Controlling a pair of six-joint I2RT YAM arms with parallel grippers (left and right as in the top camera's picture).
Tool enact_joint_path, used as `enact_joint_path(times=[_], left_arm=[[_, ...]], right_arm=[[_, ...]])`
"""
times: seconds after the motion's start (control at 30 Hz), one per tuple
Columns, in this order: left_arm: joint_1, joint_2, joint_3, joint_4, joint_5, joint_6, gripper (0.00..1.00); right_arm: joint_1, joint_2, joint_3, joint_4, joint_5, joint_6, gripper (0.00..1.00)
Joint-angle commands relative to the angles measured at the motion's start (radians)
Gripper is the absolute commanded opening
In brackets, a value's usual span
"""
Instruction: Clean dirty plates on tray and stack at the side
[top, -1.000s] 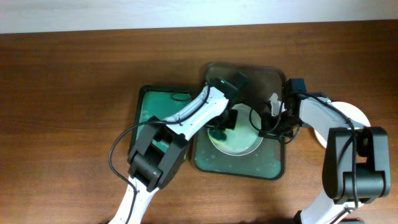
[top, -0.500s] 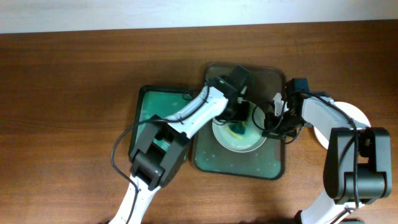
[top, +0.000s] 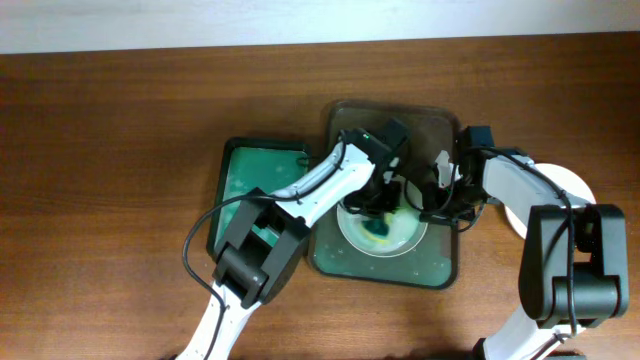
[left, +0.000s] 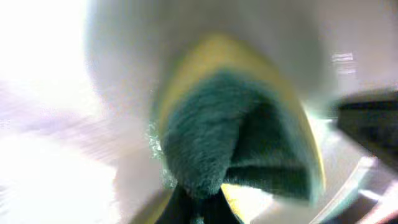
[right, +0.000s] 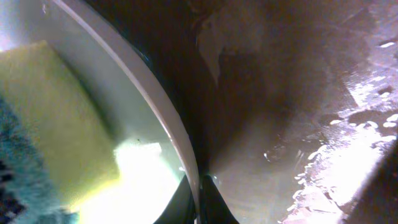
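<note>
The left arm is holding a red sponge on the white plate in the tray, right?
Not red: the sponge is yellow with a green scrubbing side, as the left wrist view shows. The left gripper does hold it on the plate in the tray.

Wears smooth white shells over the long links of the left arm (top: 320, 180) and the right arm (top: 510, 185). Carries chunky black housings, squared and matte, at the lower joints. Trails a thin black cable (top: 188, 245) in a wide loop beside the left arm's lower link, and another across the right arm's white shell. Shows a small green light (top: 365, 133) on the left wrist block and a dark module (top: 476, 136) at the right wrist. Ends in a black left end effector (top: 382, 203) and a black right end effector (top: 437, 205), with dark narrow fingertips (right: 216, 210) blurred in the wrist views.
</note>
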Motion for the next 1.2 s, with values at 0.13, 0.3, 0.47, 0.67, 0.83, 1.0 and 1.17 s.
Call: enact_joint_path(times=[0.13,0.3,0.47,0.67,0.83,1.0,1.17], left_arm=[[0.038,-0.079,0.030,-0.129,-0.525,-0.108,0.00],[0.024,-0.218,0.034,-0.106,-0.449,-0.107,0.00],[0.101,-0.409,0.034,-0.153,-0.349,-0.078,0.00],[0.303,-0.498,0.003,-0.329,-0.483,-0.015,0.00],[0.365,-0.497,-0.264,-0.170,-0.475,0.010,0.00],[0.369,-0.497,-0.507,0.049,-0.417,0.018,0.24],[0.369,-0.521,-0.502,0.060,-0.402,0.030,0.38]], right_arm=[[-0.003,0.014,-0.006,0.000,0.058,-0.008,0.04],[-0.003,0.014,-0.006,-0.001,0.058,-0.008,0.04],[-0.003,0.014,-0.006,-0.009,0.058,-0.008,0.04],[-0.003,0.014,-0.006,0.018,0.058,-0.008,0.04],[-0.003,0.014,-0.006,0.077,0.057,-0.016,0.04],[-0.003,0.013,-0.006,0.051,0.018,-0.016,0.04],[-0.003,-0.109,-0.005,-0.017,0.013,-0.014,0.04]])
